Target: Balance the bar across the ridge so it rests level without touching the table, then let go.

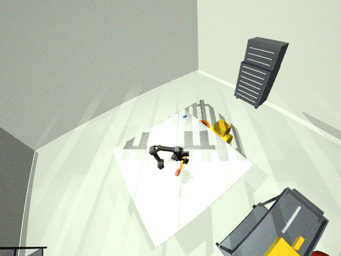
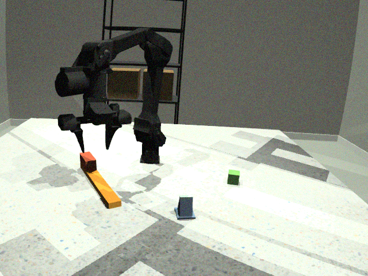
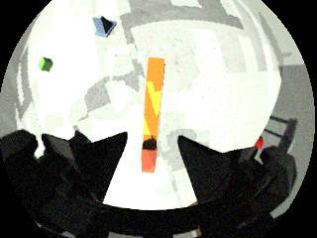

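White table [image 1: 165, 206] [image 2: 267, 237] [image 3: 213, 99]: it carries the arm and the small things; strong light makes much of its top too pale to read well.
Grey cart [image 1: 308, 217]: beside the table, cut off by the lower edge of the top view, with yellow boxes [image 1: 281, 248] in part outside.
Dark cabinet [image 1: 252, 82]: upright near the wall.
Black rack [image 2: 169, 30]: behind the arm; its upper part is cut off, and the arm hides some of its two boxes.
Black arm [image 1: 166, 149] [image 2: 157, 47]: bent over the table, its hand pointing down.
Gripper [image 1: 186, 157] [image 2: 95, 150] [image 3: 153, 135]: well open, but not fully, holding nothing; it is above the red end of the bar. If a fingertip touches there, I cannot tell.
Orange bar [image 1: 181, 165] [image 2: 103, 188] [image 3: 155, 94]: flat on the table, off the ridge; from the top, the gripper covers one part.
Red block [image 1: 177, 172] [image 2: 88, 161] [image 3: 149, 160]: on one end of the bar.
Blue-grey ridge [image 2: 186, 207] [image 3: 104, 26]: upright, apart from the bar; I cannot make it out from the top.
Green cube [image 2: 233, 177] [image 3: 46, 63]: farther aside, nearly hidden in the top view.
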Robot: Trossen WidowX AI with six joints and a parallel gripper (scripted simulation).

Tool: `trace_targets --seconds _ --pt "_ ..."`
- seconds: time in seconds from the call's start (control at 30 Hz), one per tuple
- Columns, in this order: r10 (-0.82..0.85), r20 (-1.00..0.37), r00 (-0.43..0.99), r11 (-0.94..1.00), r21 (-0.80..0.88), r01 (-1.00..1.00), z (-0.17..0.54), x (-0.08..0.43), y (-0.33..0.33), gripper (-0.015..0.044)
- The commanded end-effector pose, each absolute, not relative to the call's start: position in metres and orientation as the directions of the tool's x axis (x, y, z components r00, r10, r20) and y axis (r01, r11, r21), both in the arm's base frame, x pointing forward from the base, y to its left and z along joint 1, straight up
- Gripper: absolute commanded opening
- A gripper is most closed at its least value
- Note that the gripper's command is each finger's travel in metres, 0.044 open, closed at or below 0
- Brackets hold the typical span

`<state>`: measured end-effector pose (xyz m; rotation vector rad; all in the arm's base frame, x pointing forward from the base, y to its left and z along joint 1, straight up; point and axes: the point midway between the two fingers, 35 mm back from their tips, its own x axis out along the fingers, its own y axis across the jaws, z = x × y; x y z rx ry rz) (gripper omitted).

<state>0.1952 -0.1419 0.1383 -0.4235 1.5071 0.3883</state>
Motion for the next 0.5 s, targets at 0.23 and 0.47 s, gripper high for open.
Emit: trace_targets --seconds 0.23,0.47 --pt "-0.014 -1.000 0.019 0.864 -0.022 -0.503 0.073 0.194 -0.142 0.0315" --pt "-0.014 -1.000 0.019 0.864 -0.022 -0.503 0.069 0.194 -0.142 0.0315"
